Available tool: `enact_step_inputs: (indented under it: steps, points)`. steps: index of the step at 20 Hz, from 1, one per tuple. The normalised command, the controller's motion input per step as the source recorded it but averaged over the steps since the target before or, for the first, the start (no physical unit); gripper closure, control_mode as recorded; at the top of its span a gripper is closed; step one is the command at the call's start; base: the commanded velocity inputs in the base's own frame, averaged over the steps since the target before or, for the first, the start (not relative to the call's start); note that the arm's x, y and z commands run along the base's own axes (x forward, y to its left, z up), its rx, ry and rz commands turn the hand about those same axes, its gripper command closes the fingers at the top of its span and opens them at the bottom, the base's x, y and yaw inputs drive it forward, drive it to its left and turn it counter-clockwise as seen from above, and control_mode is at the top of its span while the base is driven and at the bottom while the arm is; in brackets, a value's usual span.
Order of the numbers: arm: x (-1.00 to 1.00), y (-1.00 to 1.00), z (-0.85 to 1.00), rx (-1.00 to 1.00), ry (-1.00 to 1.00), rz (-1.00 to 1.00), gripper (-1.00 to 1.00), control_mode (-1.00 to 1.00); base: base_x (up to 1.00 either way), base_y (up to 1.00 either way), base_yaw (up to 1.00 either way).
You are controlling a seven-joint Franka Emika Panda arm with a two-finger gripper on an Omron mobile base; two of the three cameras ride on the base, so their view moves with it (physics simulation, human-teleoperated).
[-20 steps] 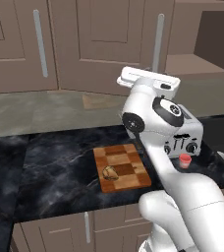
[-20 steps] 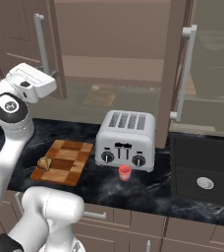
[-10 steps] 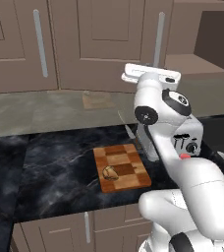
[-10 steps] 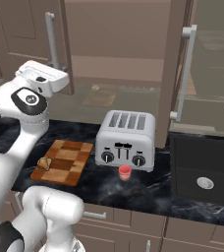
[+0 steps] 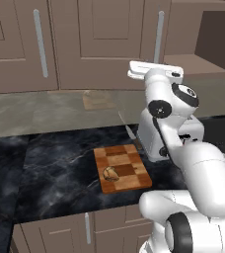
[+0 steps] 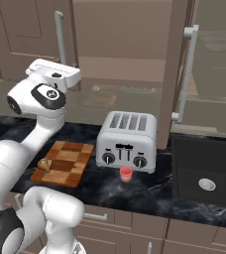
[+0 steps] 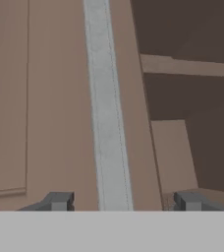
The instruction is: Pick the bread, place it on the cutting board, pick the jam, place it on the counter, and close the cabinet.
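A simulated kitchen. A glossy black marble surface (image 6: 149, 191) with thin white veins runs along the near side. On it lies a checkered wooden cutting board (image 6: 68, 161), and the small golden-brown bread bun (image 6: 45, 164) sits on the board's near left corner. Just right of the board stands a silver four-slot toaster (image 6: 127, 140) with two dark knobs. The tiny pinkish-red jam jar (image 6: 126, 173) stands on the black surface right in front of the toaster, near its right knob. A dark sink (image 6: 206, 171) is set in at the far right.

Behind, the taupe-brown cabinet (image 5: 92, 39) has tall panelled doors with long silver bar handles; one door (image 6: 177, 64) on the right stands open, showing shelves inside.

The white arm is raised toward the cabinet. In the hand view the fingers (image 7: 60, 201) are spread apart, pinching nothing, with a silver door handle (image 7: 106, 106) running upright between them.

No brand, label or writing is readable anywhere.
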Motion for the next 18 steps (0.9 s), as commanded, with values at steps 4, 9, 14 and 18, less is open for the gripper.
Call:
enact_step_inputs:
  steps: [4, 9, 14, 18]
  points:
    - [0.36, 0.00, 0.00, 0.00, 0.00, 0.09, -1.00, -1.00, 0.00, 0.00, 0.00]
    - [0.27, 0.00, -0.01, 0.00, 0.00, 0.10, -1.00, -1.00, 0.00, 0.00, 0.00]
    - [0.16, 0.00, -0.05, 0.00, 0.00, 0.12, -1.00, -1.00, 0.00, 0.00, 0.00]
    - [0.16, 0.06, -0.04, 0.00, 0.00, 0.12, -1.00, -1.00, 0.00, 0.00, 0.00]
